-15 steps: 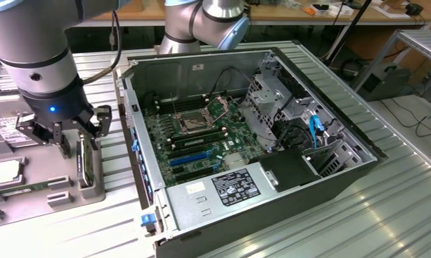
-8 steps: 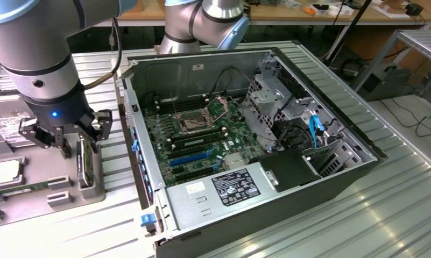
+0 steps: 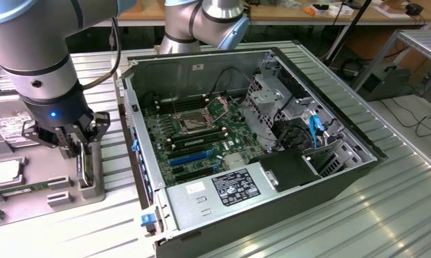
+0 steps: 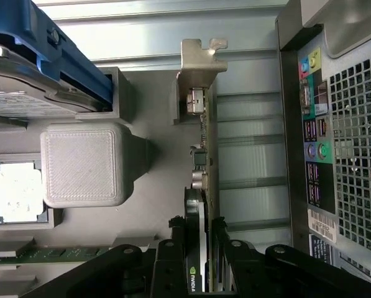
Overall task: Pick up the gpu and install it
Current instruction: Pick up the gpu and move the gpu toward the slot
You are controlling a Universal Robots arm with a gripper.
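Green card: the gpu stands on edge in a slot of the grey parts tray, at about nine o'clock in the exterior view.
Bracket: its silver bracket is at the end of the card far from the gripper.
Gripper: the gripper is down over the card's upper edge, at the end with the black shroud.
Fingers: the fingers are apart and straddle the card, one at each face and very close to it. No firm clamp shows.
Done: the approach looks complete, with the gripper lined up on the card.
Left: the card is not lifted and sits fully in the tray. The blue expansion slots on the motherboard are bare.
Stage: early, judging by this.
Case: the open computer case lies at three o'clock of the tray, with its open side up.
Edges nearby: the case's rear panel runs just beside the card, with only a strip of ribbed metal table between them. A grey block of the tray stands near the card's other face.
Edges at the slots: the drive cage rises at two o'clock of the slots, and the power supply sits at six o'clock.
Open room: straight above the card, and above the motherboard's middle.
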